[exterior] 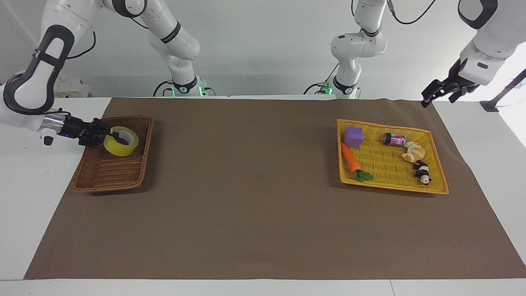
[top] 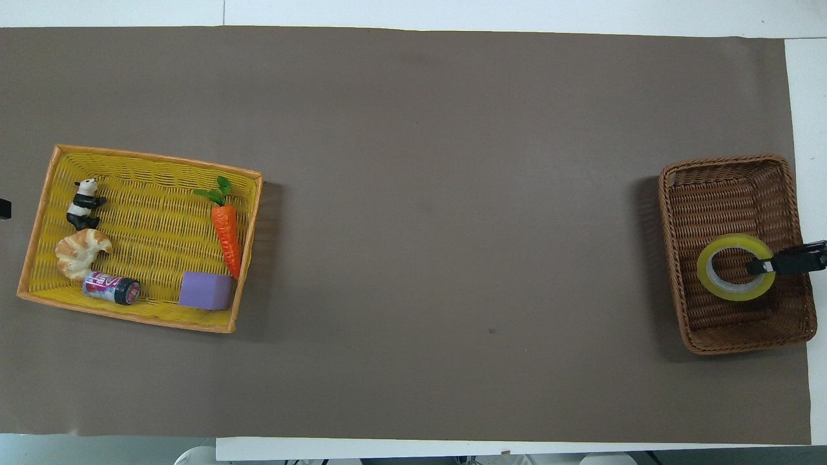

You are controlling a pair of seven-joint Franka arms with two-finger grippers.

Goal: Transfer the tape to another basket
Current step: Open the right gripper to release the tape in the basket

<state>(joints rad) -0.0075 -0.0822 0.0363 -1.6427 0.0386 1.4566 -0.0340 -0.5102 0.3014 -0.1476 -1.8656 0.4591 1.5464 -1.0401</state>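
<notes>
Now: tape (exterior: 121, 141) over basket (exterior: 107, 174) | toys in yellow tray (exterior: 435, 176)

You are looking at a tape (exterior: 121, 141) of glossy, translucent yellow plastic film. It is held over the rough brown wicker of the basket (exterior: 107, 176). The tray (exterior: 435, 181) is showing a smoother yellow-orange weave. The cloth (exterior: 254, 213) is looking matt and brown, without shine. The arms are wearing smooth white shells, and the right gripper (exterior: 114, 134) is looking like matt black plastic.
</notes>
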